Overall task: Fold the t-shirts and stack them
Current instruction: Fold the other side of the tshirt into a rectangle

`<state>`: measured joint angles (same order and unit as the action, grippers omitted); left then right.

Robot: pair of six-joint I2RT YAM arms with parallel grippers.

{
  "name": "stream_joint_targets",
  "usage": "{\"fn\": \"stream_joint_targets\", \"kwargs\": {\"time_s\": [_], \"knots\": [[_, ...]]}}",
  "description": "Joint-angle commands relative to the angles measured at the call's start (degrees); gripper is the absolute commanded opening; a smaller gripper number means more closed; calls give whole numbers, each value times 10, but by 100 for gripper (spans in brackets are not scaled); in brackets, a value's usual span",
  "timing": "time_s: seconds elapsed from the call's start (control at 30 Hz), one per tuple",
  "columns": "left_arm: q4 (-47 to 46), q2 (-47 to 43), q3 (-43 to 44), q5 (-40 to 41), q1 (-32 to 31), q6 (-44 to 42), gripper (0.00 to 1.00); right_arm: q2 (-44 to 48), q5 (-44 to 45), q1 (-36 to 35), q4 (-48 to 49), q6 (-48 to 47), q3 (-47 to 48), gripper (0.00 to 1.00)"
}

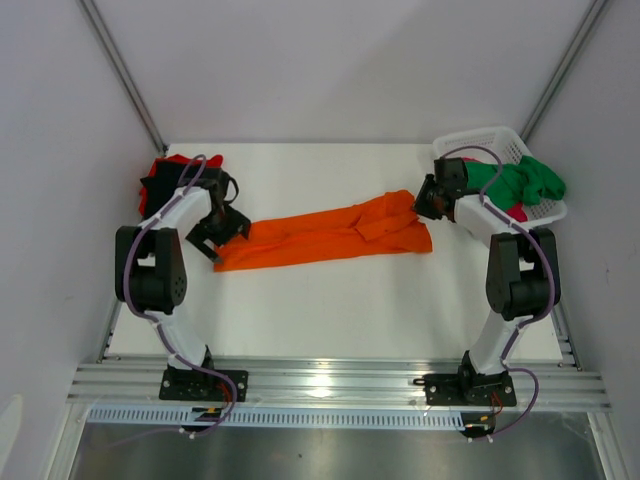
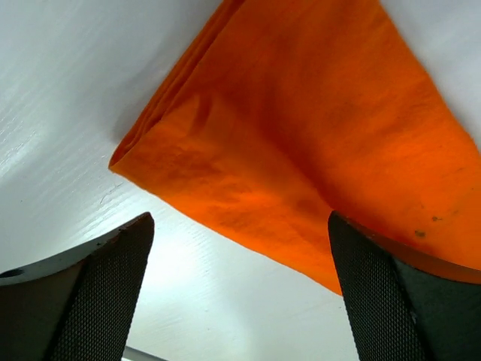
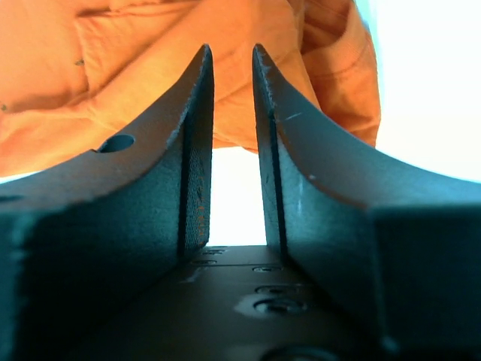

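Orange t-shirt [image 1: 330, 235] lies stretched across worktop [image 1: 330, 320], 9 to 3 o'clock. Left claw [image 1: 225, 238] gapes wide at 9 end. Right claw [image 1: 420, 200] is barely parted and empty at 3 end. Pinch both ends evenly.

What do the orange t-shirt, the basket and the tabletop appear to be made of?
Orange t-shirt: soft cloth, probably a knit, with a matte finish; it creases and folds limply. Basket: likely moulded plastic, white; the sign is its rigid open lattice wall. Tabletop: hard, smooth white board, perhaps laminate or painted; it has a faint sheen, but the exact material is unclear.
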<state>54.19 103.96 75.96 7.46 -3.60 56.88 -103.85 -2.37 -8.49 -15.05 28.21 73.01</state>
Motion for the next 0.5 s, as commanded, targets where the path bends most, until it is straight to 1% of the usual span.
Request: {"fn": "stream_joint_targets", "kwargs": {"time_s": [0.0,0.13,0.3,0.47], "knots": [[-32,-17,3,-17,-2,-21,99,17,18,2,11,-3,-9,28],[-56,-31,-8,-30,-4,-34,100,15,18,1,15,-2,-16,28],[-54,-33,-6,-32,-6,-49,99,23,19,-2,22,-1,-31,27],[-50,-36,-6,-33,-7,-57,99,55,12,-6,10,5,-42,27]]}}
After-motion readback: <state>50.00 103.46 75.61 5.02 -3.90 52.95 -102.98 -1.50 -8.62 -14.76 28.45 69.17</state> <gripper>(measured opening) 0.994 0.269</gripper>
